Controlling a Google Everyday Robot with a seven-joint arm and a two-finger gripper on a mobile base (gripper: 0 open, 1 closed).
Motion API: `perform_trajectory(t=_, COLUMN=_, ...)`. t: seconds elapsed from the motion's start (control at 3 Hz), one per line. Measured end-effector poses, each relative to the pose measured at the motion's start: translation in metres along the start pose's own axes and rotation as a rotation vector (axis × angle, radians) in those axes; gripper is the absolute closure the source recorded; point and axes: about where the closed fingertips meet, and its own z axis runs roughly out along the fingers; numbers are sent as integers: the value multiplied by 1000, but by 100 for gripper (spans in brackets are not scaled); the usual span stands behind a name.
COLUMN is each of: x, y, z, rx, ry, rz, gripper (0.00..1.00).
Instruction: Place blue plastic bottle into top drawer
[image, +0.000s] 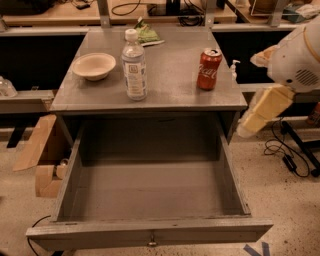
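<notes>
A cardboard box (37, 142) is leaning on the floor at far left, beside the table (172, 87). On the tabletop a pale bowl (94, 65) is sitting near the left edge. Just right of it, but not touching, the bottle (134, 67) is standing upright towards the front, cap on, with a green packet (146, 34) lying well behind it. The bottle is looking clear and thin-walled; how full it is I cannot tell, so I am judging it as light to moderate, smooth, somewhat slippery, and likely to dent under a hard squeeze. It is also tall and narrow, so a knock near the cap is likely to tip it. The labelled middle is looking like the best place to take hold, from the side, with moderate pressure. Below the tabletop the drawer (150, 234) is standing pulled fully out, with nothing showing inside it, so only the pick and the drop are remaining. Further right a red can (208, 69) is standing upright, well apart from the bottle, and a small pump dispenser (233, 70) is showing by the table's right edge. At far right the gripper (249, 126) is hanging off the table's right side, above tabletop level and well away from the bottle, holding nothing that I can see; whether it is open or closed I cannot tell.
</notes>
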Motion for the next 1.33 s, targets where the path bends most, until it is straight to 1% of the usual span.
perform_trajectory(t=0.33, x=-24, y=-15, z=42, rx=4, ry=-213, rz=47, gripper=0)
perform_trajectory(t=0.67, x=-82, y=-34, z=80, rx=29, ry=-537, rz=104, gripper=0)
perform_trajectory(t=1.0, x=-116, y=-50, z=99, rx=84, ry=-704, rz=153, gripper=0)
perform_trajectory(t=1.33, x=-128, y=-66, z=95, rx=151, ry=-734, rz=171, gripper=0)
